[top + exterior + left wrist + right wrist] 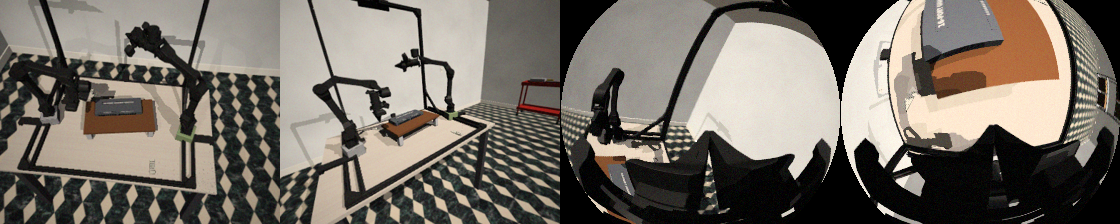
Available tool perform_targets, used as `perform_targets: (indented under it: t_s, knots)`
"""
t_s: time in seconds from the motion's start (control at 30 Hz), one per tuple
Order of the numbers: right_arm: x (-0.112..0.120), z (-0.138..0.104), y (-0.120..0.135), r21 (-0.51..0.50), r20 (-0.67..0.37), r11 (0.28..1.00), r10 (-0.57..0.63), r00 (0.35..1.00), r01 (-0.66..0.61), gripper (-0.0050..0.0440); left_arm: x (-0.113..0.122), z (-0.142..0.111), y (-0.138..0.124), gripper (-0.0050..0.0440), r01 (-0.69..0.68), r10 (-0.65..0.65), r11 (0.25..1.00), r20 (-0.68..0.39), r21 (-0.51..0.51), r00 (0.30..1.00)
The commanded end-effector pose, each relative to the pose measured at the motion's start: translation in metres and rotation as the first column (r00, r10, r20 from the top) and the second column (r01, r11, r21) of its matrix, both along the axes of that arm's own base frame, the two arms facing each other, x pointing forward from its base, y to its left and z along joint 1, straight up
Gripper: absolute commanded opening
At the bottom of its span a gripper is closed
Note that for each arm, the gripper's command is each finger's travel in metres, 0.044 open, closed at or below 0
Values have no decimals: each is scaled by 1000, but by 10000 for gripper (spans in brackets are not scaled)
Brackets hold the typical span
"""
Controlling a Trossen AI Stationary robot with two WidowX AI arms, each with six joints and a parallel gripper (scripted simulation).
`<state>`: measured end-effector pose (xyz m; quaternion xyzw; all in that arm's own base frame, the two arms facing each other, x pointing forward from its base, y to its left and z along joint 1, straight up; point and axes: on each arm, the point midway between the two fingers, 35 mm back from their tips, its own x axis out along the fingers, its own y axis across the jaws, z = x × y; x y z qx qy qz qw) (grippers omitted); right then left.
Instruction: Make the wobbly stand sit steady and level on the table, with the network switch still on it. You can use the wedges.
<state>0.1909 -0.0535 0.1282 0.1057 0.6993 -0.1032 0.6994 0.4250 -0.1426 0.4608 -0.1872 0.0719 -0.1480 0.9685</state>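
If I swing my right end effector (72, 106) (379, 119) (992, 128) too low, it could bump the stand (118, 125) (412, 127) (1030, 55) and make the network switch (118, 107) (406, 117) (621, 179) (957, 27) on top slide. Both end effectors are closed on nothing; my left end effector (127, 34) (396, 65) (708, 134) is up high, away from it.
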Motion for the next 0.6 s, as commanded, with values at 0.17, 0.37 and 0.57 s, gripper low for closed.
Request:
perform_targets:
  t_s: [0.17, 0.37, 0.57]
  knots:
    - [0, 0, 0, 0, 0, 1000, 0, 1000, 0, 0, 4, -74, -2, 0, -9, 15, 1000, -253, 24, 967]
    - [0, 0, 0, 0, 0, 1000, 0, 1000, 0, 0, -10, -160, 3, 0, -30, 60, 997, -539, 66, 840]
    - [0, 0, 0, 0, 0, 1000, 0, 1000, 0, 0, -10, -160, 3, 0, -30, 60, 997, -539, 66, 840]
